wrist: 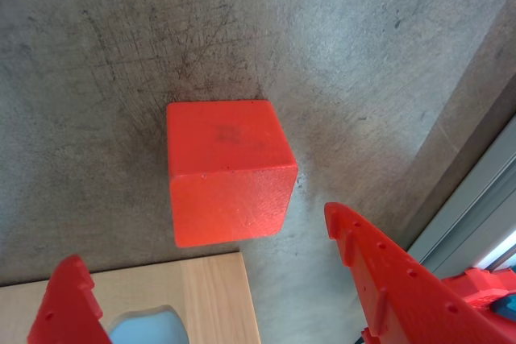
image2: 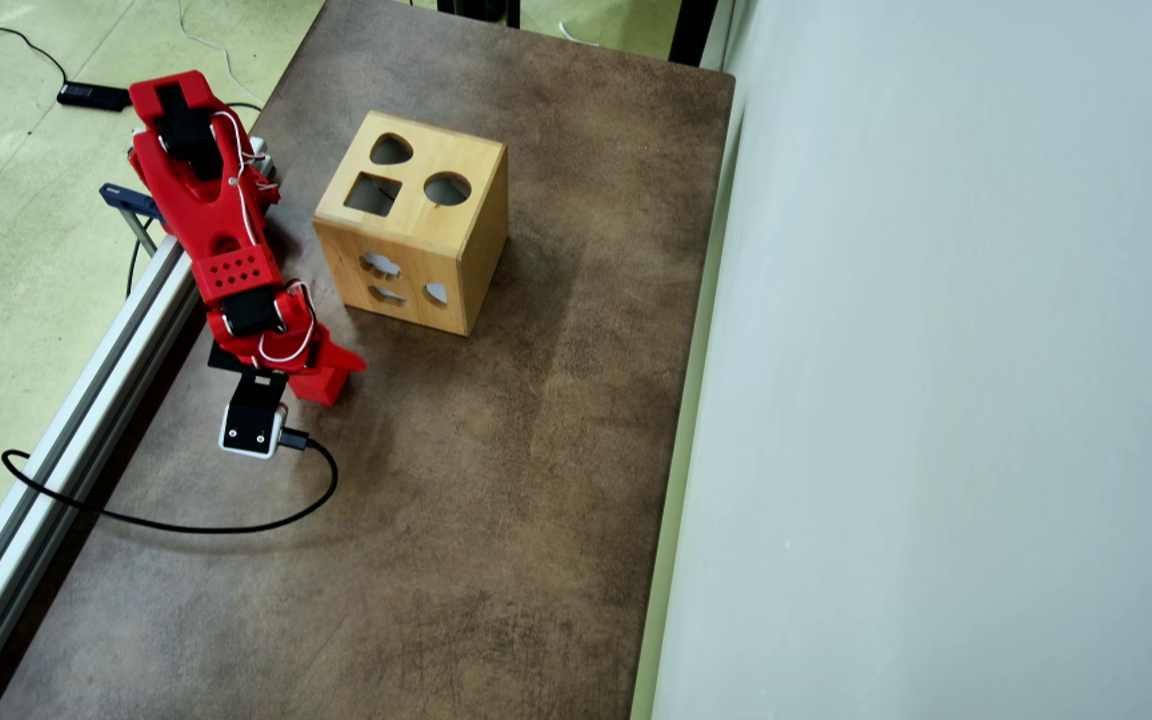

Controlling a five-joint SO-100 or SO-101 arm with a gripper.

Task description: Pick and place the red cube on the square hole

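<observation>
The red cube (wrist: 230, 171) rests on the grey-brown table in the middle of the wrist view. My gripper (wrist: 201, 234) is open, its two red serrated fingers (wrist: 387, 279) reaching in from the bottom edge on either side of the cube, apart from it. The wooden box (image2: 456, 240) stands upright, and the square hole (image2: 373, 194) lies in its top face beside a round hole and a heart-like hole. In the overhead view my gripper (image2: 328, 372) hangs just left of the box's near corner. There the cube cannot be told apart from the red arm parts.
A corner of the wooden box (wrist: 218, 296) with a curvy cutout shows at the bottom left of the wrist view. An aluminium rail (image2: 86, 400) runs along the table's left edge, a white wall (image2: 936, 400) along the right. A black cable (image2: 186, 525) loops below the arm.
</observation>
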